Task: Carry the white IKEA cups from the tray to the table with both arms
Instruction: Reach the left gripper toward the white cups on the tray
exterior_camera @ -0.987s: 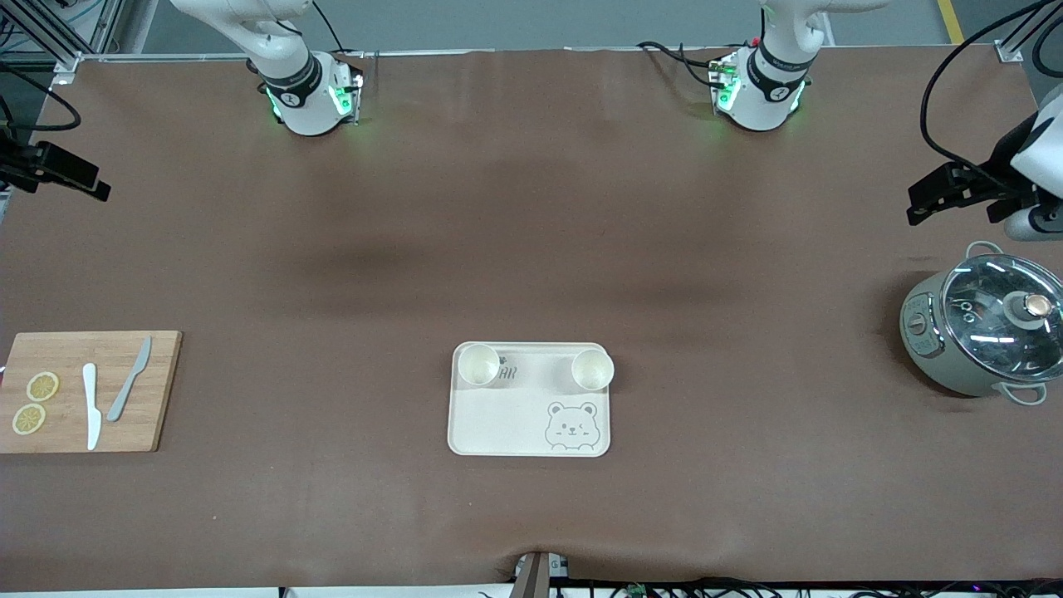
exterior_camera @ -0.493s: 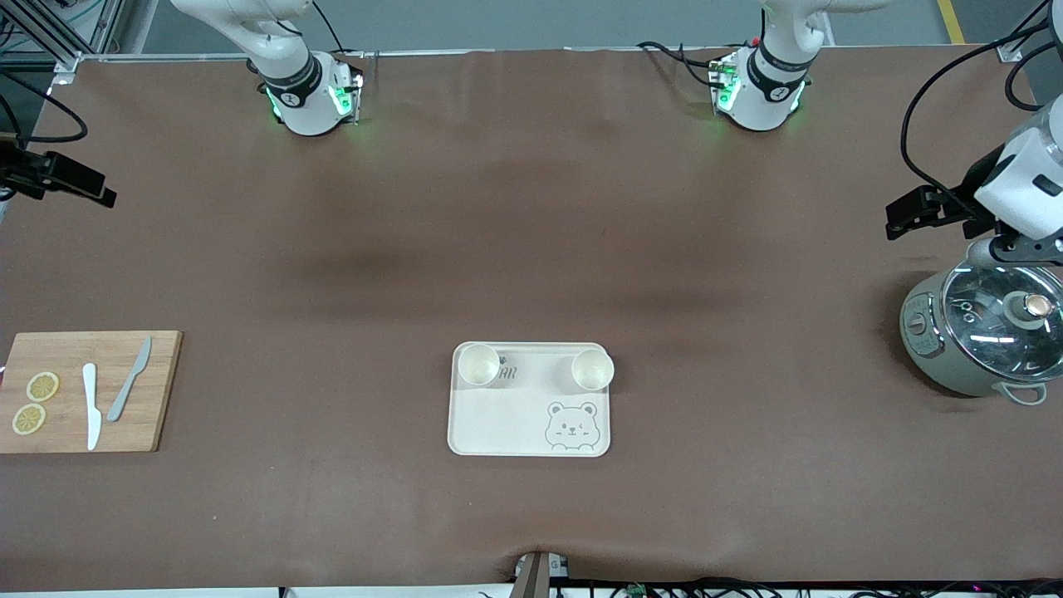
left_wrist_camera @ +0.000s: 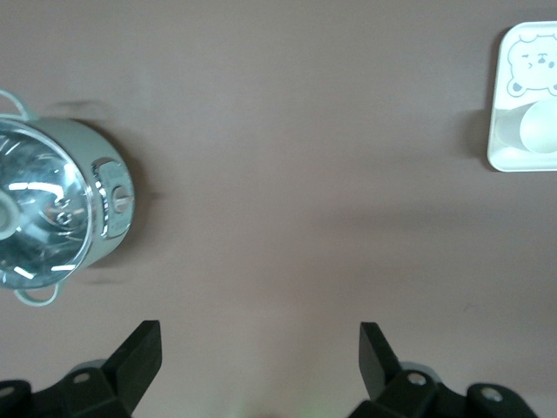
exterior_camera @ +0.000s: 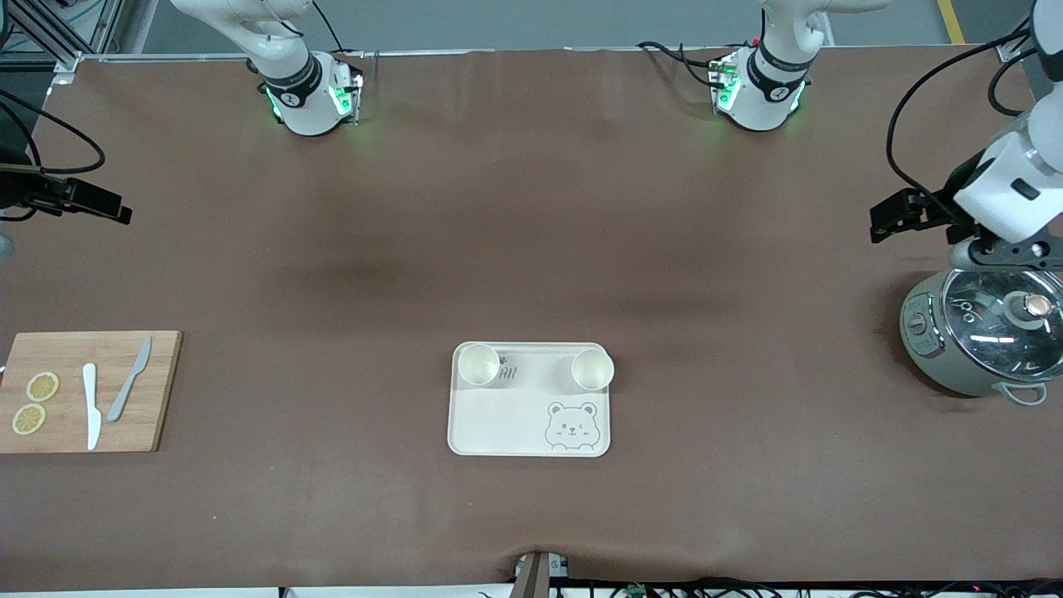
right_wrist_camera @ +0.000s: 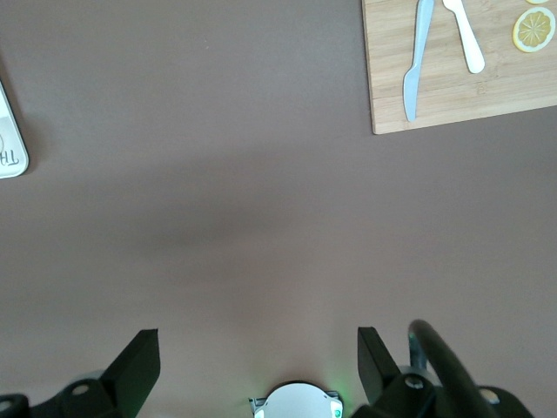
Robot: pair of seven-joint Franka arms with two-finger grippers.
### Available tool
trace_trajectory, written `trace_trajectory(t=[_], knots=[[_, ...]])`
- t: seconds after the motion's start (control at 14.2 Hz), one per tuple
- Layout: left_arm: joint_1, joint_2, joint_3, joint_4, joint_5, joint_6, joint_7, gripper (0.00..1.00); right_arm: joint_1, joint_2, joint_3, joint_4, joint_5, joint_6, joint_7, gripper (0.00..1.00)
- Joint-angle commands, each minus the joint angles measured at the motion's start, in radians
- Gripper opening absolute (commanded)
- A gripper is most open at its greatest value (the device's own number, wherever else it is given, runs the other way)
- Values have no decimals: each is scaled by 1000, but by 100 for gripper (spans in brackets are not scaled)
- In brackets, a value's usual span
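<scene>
Two white IKEA cups stand upright on a cream bear-printed tray (exterior_camera: 498,423) near the table's middle: one cup (exterior_camera: 478,365) toward the right arm's end, the other cup (exterior_camera: 592,370) toward the left arm's end. My left gripper (exterior_camera: 893,220) is open and empty in the air beside the pot; its wrist view (left_wrist_camera: 258,348) shows the tray (left_wrist_camera: 500,104) with one cup (left_wrist_camera: 540,131) far off. My right gripper (exterior_camera: 91,203) is open and empty over bare table at the right arm's end; its wrist view (right_wrist_camera: 257,353) shows the tray's edge (right_wrist_camera: 7,144).
A grey-green pot with a glass lid (exterior_camera: 984,332) stands at the left arm's end, also in the left wrist view (left_wrist_camera: 52,213). A wooden cutting board (exterior_camera: 91,390) with two knives and lemon slices lies at the right arm's end, also in the right wrist view (right_wrist_camera: 461,70).
Both grippers have moved a little inward from the table's ends toward the middle. The cups and tray have not moved.
</scene>
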Motion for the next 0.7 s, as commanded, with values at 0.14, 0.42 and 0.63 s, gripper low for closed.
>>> trace_trajectory(t=[0.14, 0.42, 0.63], knots=[[-72, 69, -7, 6, -3, 68, -15, 100, -23, -2, 13, 7, 2, -5, -5, 100], [-128, 119, -7, -4, 3, 149, -15, 100, -21, 3, 12, 7, 0, -5, -5, 100], [-145, 170, -7, -3, 5, 217, -69, 100, -23, 3, 12, 7, 0, -5, -7, 100]])
